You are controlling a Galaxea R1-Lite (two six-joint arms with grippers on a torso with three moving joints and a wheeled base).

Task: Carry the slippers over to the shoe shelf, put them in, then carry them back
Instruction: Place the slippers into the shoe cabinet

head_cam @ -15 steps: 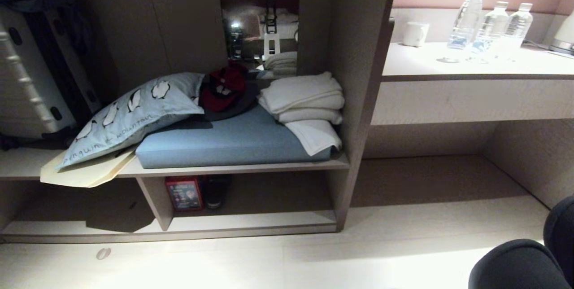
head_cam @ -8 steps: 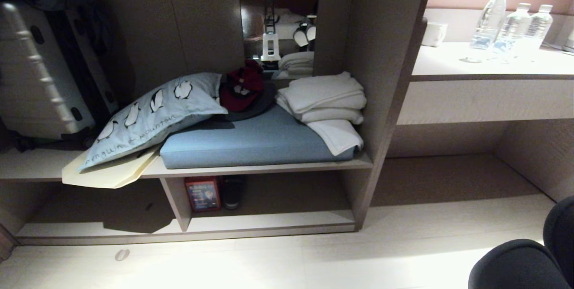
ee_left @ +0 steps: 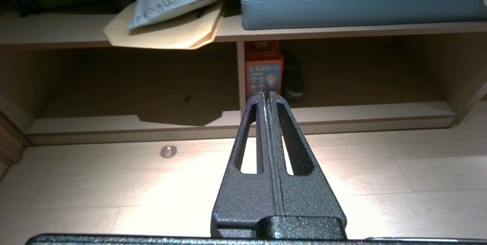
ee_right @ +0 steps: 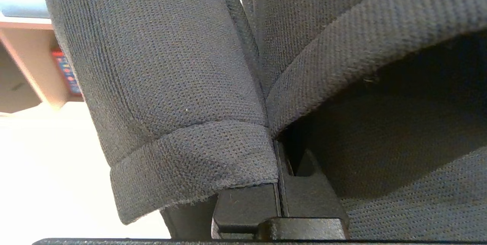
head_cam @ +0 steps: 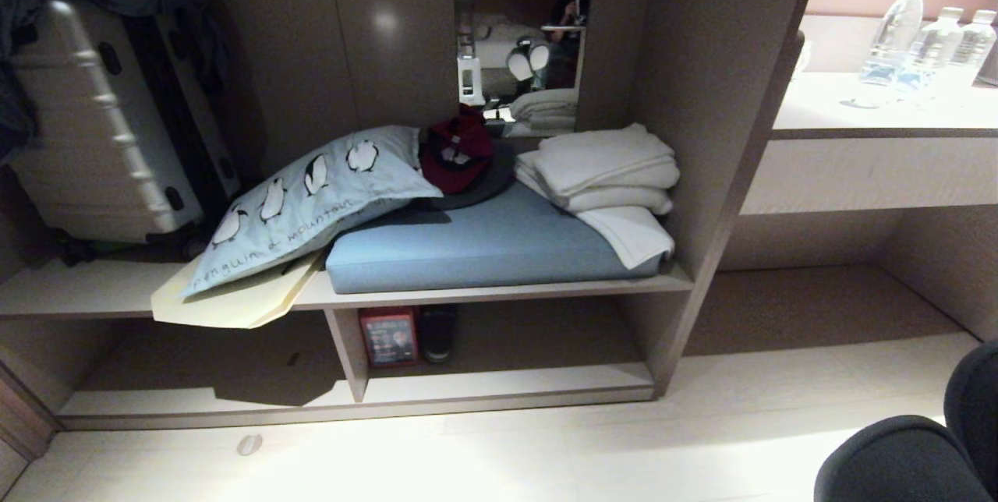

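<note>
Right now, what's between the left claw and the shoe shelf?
Only bare pale floor between the left claw and the shoe shelf, in the left wrist view.

Shoe shelf (head_cam: 507,381) right bay open; red box (head_cam: 387,337) leftward

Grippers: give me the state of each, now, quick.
Left gripper: closed, empty, pointing at the shoe shelf.
Right gripper: closed on the slippers, fingers mostly hidden by the fabric.

Cushion (head_cam: 491,249) above shoe shelf (head_cam: 507,385) (pillow (head_cam: 312,202) left)
</note>
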